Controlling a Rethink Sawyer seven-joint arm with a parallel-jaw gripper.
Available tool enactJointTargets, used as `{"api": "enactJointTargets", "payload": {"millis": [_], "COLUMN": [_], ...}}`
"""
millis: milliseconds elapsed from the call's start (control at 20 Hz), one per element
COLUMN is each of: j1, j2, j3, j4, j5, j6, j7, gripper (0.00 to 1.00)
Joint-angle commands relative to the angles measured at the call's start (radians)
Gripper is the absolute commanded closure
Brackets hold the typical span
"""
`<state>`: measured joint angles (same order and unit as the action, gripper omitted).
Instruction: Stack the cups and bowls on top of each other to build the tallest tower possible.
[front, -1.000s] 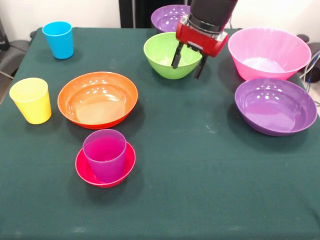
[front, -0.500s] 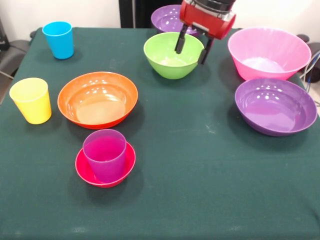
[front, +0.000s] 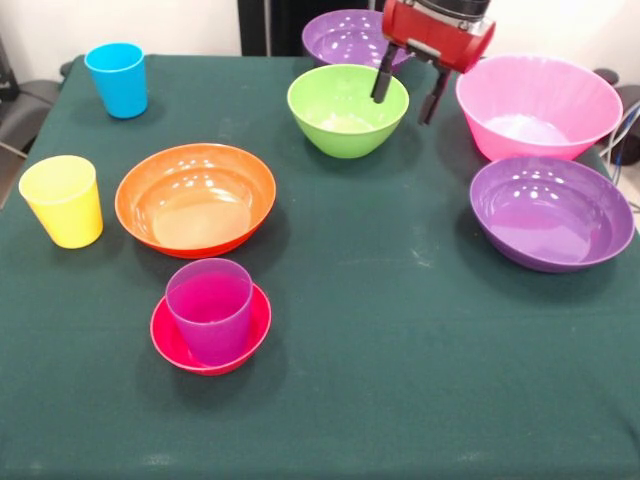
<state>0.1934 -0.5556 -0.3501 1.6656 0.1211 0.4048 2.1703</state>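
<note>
Glossy purple cup (front: 209, 310) upright in small red bowl (front: 210, 340), hand (front: 407, 88) spread, empty, near green bowl (front: 347, 109)

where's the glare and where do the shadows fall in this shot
Front view: white specular dots speckle the insides of the wide orange bowl and the near purple bowl, with a paler washed sheen in the pink bowl. Soft dark shadows pool on the green cloth just beside each bowl and cup, none long. The open tool looks slightly soft-edged.
</note>
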Motion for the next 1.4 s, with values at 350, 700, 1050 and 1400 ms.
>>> {"api": "enactJointTargets", "payload": {"millis": [350, 700, 1050, 1400], "j1": [0.033, 0.017, 0.003, 0.005], "j2": [0.073, 0.088, 0.094, 0.137], "j3": [0.066, 0.084, 0.097, 0.102], "j4": [0.074, 0.108, 0.132, 0.149], "j5": [0.070, 0.071, 0.074, 0.080], "j6": [-0.057, -0.129, -0.175, -0.254], "j7": [0.225, 0.219, 0.208, 0.217], "gripper": [0.00, 0.00, 0.00, 0.00]}}
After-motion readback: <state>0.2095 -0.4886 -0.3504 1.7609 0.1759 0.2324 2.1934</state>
